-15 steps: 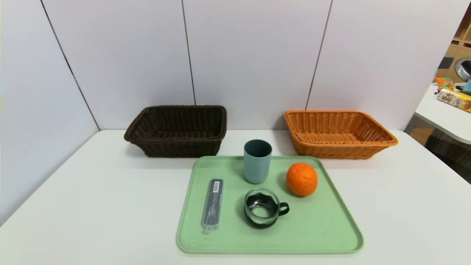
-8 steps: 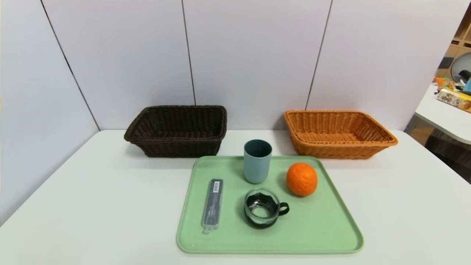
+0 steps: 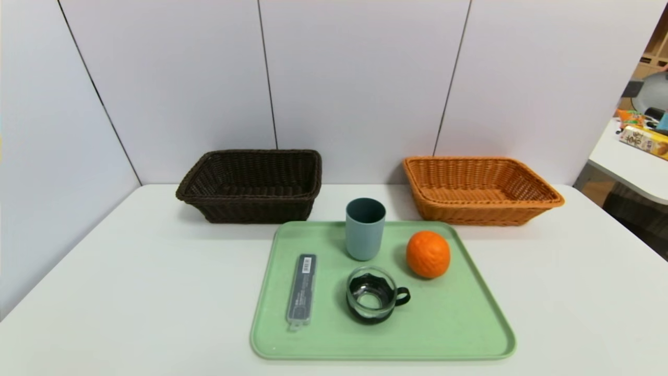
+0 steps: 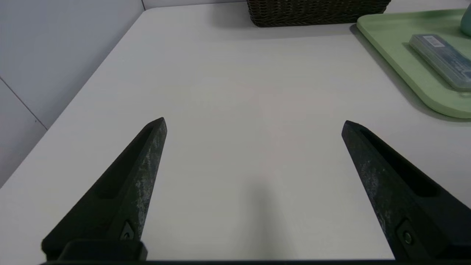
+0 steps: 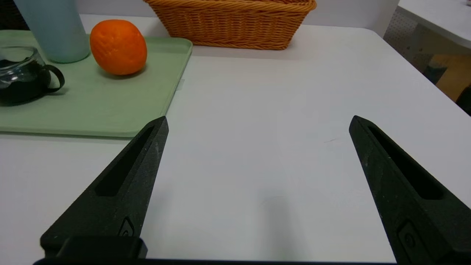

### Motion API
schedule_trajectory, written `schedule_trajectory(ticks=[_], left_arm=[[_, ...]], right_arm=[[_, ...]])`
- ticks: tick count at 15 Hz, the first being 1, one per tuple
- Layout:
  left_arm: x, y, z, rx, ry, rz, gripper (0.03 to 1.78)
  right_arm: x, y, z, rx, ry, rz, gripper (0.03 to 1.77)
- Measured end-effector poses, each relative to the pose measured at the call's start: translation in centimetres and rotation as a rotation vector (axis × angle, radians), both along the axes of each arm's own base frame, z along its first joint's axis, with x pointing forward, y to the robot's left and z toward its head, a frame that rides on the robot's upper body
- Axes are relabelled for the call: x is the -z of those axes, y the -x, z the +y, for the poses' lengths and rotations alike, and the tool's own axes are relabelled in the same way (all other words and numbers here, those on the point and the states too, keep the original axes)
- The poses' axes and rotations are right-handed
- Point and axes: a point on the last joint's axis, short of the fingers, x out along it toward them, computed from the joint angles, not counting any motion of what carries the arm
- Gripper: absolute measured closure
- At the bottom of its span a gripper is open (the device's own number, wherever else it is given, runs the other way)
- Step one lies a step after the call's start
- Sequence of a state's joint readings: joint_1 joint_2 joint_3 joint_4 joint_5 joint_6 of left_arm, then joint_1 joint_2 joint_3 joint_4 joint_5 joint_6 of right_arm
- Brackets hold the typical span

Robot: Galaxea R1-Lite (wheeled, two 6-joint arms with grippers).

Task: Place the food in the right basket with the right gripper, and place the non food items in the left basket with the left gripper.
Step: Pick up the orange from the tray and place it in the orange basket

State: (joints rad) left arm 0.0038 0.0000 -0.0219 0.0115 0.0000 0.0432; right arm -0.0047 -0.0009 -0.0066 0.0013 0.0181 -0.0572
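An orange (image 3: 428,254) (image 5: 118,47), a blue-grey tumbler (image 3: 365,228) (image 5: 53,29), a clear glass cup with a black handle (image 3: 373,295) (image 5: 22,79) and a slim dark grey case (image 3: 302,291) (image 4: 441,59) lie on a green tray (image 3: 459,324). The dark brown basket (image 3: 253,185) (image 4: 316,13) stands behind the tray to the left, the orange-tan basket (image 3: 477,189) (image 5: 232,24) behind to the right. My left gripper (image 4: 254,123) hangs open over bare table left of the tray. My right gripper (image 5: 257,121) hangs open over bare table right of the tray. Neither arm shows in the head view.
White wall panels stand close behind the baskets. The white table (image 3: 130,287) has bare surface on both sides of the tray. A second table (image 3: 634,162) with packets stands beyond the right edge.
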Motion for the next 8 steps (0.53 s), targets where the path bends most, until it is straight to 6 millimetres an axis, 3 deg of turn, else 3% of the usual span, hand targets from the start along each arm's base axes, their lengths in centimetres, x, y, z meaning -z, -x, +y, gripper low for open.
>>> schedule_trajectory(ticks=[3, 6, 8], left_arm=[[-3.5, 1.5, 0.0, 0.011, -0.029, -0.062, 0.12], [-9.8, 4.2, -0.2, 0.079, -0.047, -0.113, 0.12], [-14.6, 5.4, -0.3, 0.099, -0.055, -0.128, 0.12]], right_arm=[[-3.9, 1.4, 0.1, -0.045, 0.015, -0.086, 0.1], [-9.8, 3.1, 0.3, -0.108, 0.022, -0.124, 0.1], [-14.0, 2.9, 0.3, -0.129, 0.027, -0.124, 0.1]])
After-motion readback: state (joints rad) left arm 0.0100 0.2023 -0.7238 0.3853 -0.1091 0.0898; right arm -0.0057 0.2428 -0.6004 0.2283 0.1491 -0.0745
